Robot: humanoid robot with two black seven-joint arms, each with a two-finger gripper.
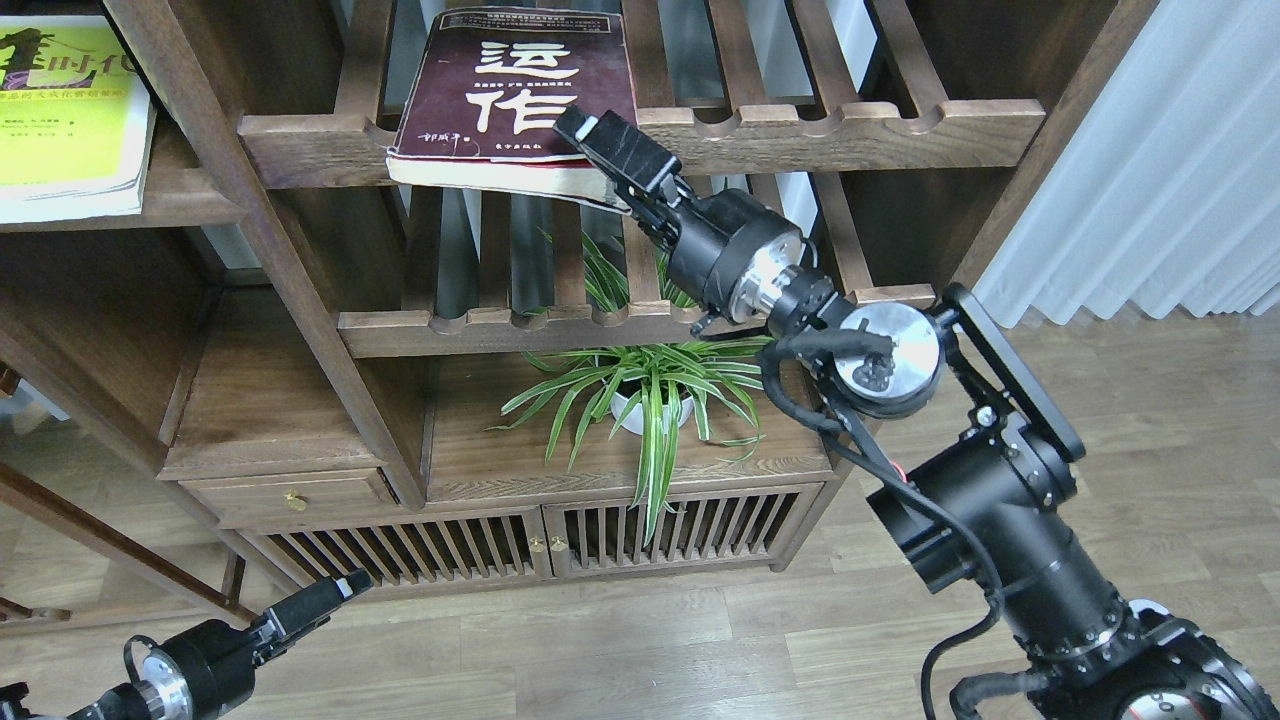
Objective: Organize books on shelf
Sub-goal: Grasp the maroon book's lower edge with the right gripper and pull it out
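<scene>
The thick maroon book (510, 90) with big white characters lies flat on the upper slatted rack (850, 125), and its front edge overhangs the rail. My right gripper (592, 150) is at the book's front right corner. Its upper finger (610, 140) lies over the cover and its lower finger is hidden under the book, so the jaws straddle the corner. The yellow-green book (65, 110) lies flat on the solid shelf board (185, 200) at the far left. The white "300" book is out of view. My left gripper (335, 592) hangs low at the bottom left, empty, its fingers not told apart.
A second slatted rack (450, 330) sits below the first. A potted spider plant (640, 400) stands on the cabinet top under my right arm. A sloping wooden post (280, 250) separates the racks from the left shelf. White curtains (1150, 170) hang at the right.
</scene>
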